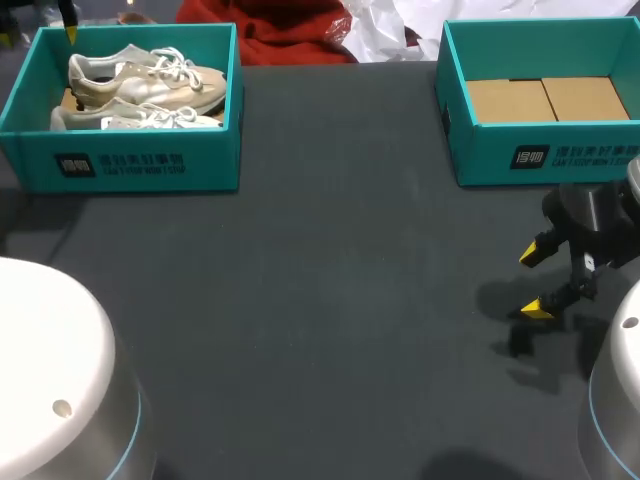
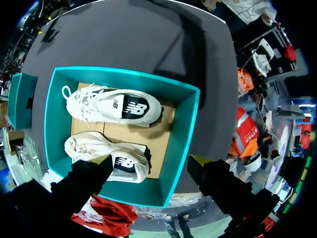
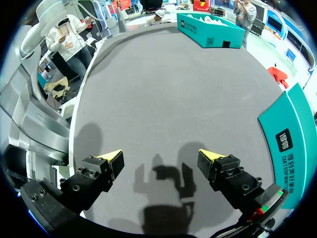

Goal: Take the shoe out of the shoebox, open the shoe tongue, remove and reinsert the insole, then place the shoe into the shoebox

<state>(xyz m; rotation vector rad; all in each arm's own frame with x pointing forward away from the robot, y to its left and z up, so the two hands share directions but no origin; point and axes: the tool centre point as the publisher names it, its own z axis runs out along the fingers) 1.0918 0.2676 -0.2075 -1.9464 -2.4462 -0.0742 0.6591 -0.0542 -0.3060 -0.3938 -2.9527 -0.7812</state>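
1. Left gripper [image 2: 148, 161]: released, with its jaws spread wide. It hangs above the shoebox [image 2: 181, 134] that holds the pair and looks straight down into it.
2. Near shoe [image 2: 99, 146]: this cream shoe lies directly under the left gripper, on the box floor. Its heel end sits between the fingers, and its toe end runs out beneath and past one finger.
3. Key relation: the near shoe's long axis runs roughly parallel to the line joining the two fingertips. In this pose the jaws would probably close heel-to-toe and not across the shoe's width. A wrist turn before the descent is likely to be needed.
4. Far shoe [image 2: 116, 105]: it lies ahead of the left gripper, parallel to the near shoe and apart from it. Its toe points the same way.
5. Right gripper [image 1: 535, 282]: released and holding nothing. It hovers over bare worktop [image 1: 320, 300], just beside the front wall of the second shoebox [image 1: 545, 155], which contains no shoe.
6. Arm selection: the loaded shoebox stands at the far left corner of the worktop, well apart from the right gripper. The left arm is clearly nearer and appears better placed to lift the shoe out.
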